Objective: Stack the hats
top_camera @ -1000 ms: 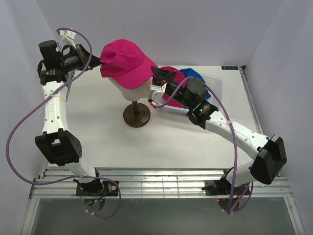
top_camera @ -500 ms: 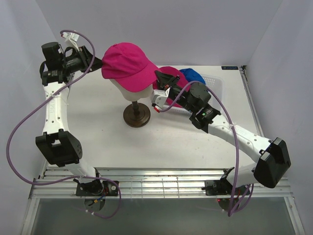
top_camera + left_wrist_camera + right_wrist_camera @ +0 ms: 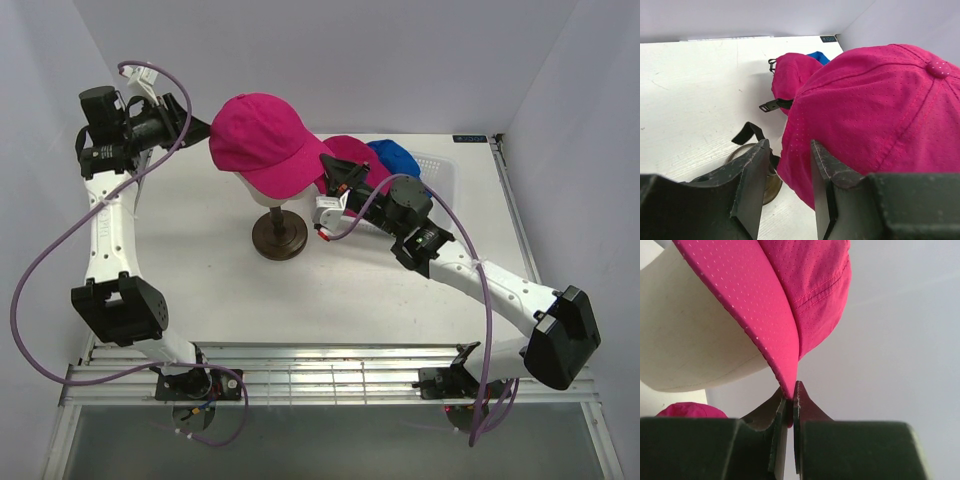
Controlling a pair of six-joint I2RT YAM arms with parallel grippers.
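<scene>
A magenta-pink hat (image 3: pixel 265 148) sits on the cream mannequin head (image 3: pixel 268 193). My right gripper (image 3: pixel 331 180) is shut on the tip of its brim (image 3: pixel 760 315), as the right wrist view (image 3: pixel 791 397) shows. My left gripper (image 3: pixel 200 125) is open at the back of this hat (image 3: pixel 875 115), with the hat's rear edge between its fingers (image 3: pixel 752 170). A second pink hat (image 3: pixel 352 153) and a blue hat (image 3: pixel 394 155) lie in the white basket (image 3: pixel 441 172). No other blue hat is in view.
The mannequin head stands on a dark round stand (image 3: pixel 279 237) at mid-table. A black strap (image 3: pixel 747 131) of the hat hangs by the stand. White walls close in at the back and both sides.
The pink hat has shifted right and down on the head, its brim drawn along by my right gripper. My left gripper has stayed at the hat's back.
</scene>
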